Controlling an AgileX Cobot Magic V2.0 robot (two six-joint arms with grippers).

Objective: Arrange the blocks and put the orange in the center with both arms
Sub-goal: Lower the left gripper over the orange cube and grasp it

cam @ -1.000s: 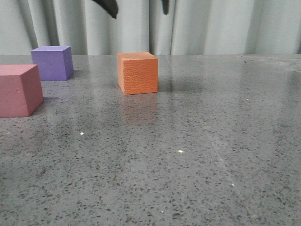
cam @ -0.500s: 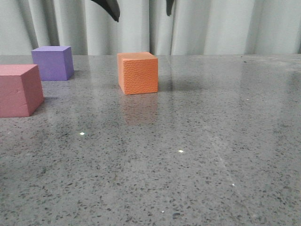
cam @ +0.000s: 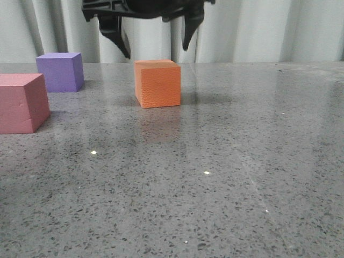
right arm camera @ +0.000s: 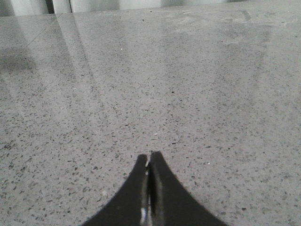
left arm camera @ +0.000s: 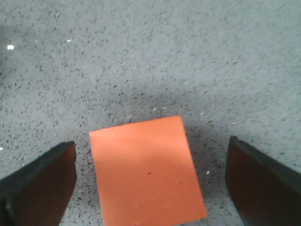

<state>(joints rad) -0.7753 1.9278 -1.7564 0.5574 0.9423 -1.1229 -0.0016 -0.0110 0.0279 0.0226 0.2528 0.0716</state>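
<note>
The orange cube (cam: 157, 83) stands on the grey speckled table (cam: 215, 161), mid-left in the front view. Directly above it hangs my left gripper (cam: 156, 51), open, one finger on either side and a little higher than the cube's top. From the left wrist, the orange cube (left arm camera: 146, 172) lies between the two spread fingers (left arm camera: 40, 183) with gaps on both sides. The purple cube (cam: 60, 71) sits at the far left back. The pinkish-red cube (cam: 21, 102) sits at the left edge, nearer. My right gripper (right arm camera: 149, 155) is shut on nothing over bare table, out of the front view.
A pale pleated curtain (cam: 258, 29) hangs behind the table's far edge. The right wrist view holds grey speckled table (right arm camera: 188, 84), my shut fingertips at the bottom and a strip of curtain at the top.
My left gripper has come down from the top edge of the front view, its crossbar now in sight and its fingertips close over the orange cube. The cubes have not moved.
</note>
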